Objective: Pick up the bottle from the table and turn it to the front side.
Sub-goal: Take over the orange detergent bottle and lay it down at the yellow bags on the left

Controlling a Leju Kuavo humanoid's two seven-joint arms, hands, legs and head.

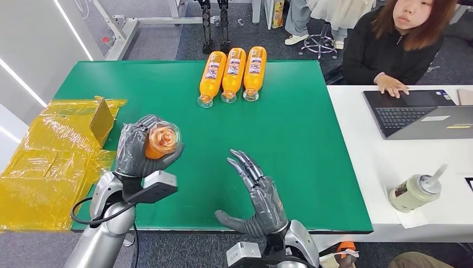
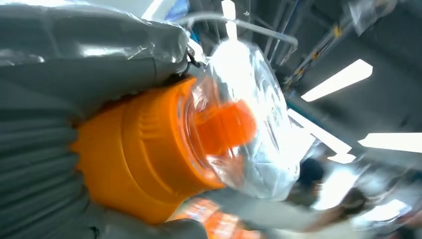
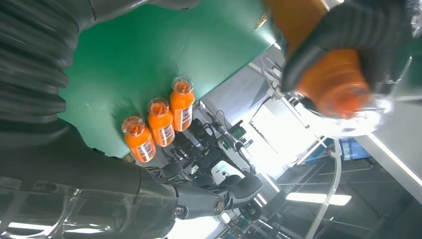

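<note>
We hold the orange bottle [image 1: 162, 140] in our left hand [image 1: 139, 151], lifted above the near left part of the green table [image 1: 312, 167], with its clear-capped top pointing toward our head camera. Our fingers [image 1: 129, 146] wrap around the bottle's body, and in the left wrist view the orange neck and clear cap [image 2: 249, 114] stick out past the grey thumb [image 2: 94, 45]. Our right hand [image 1: 259, 198] hangs over the near middle of the table, holding nothing, fingers spread and stretched forward, thumb out to the side; it sits near the held bottle but apart from it.

At the far edge of the table three more orange bottles [image 1: 233, 75] lie side by side, touching, caps toward us; the right wrist view shows the same row [image 3: 159, 119]. Crumpled yellow plastic sheeting [image 1: 50, 162] covers the table's left end, just beside our left hand. On the white table [image 1: 390, 162] to the right stand an open laptop [image 1: 418, 114] and a pale cup with a straw [image 1: 415, 192]. A person in a black top [image 1: 390, 50] sits behind it, one hand [image 1: 392, 85] resting by the laptop
</note>
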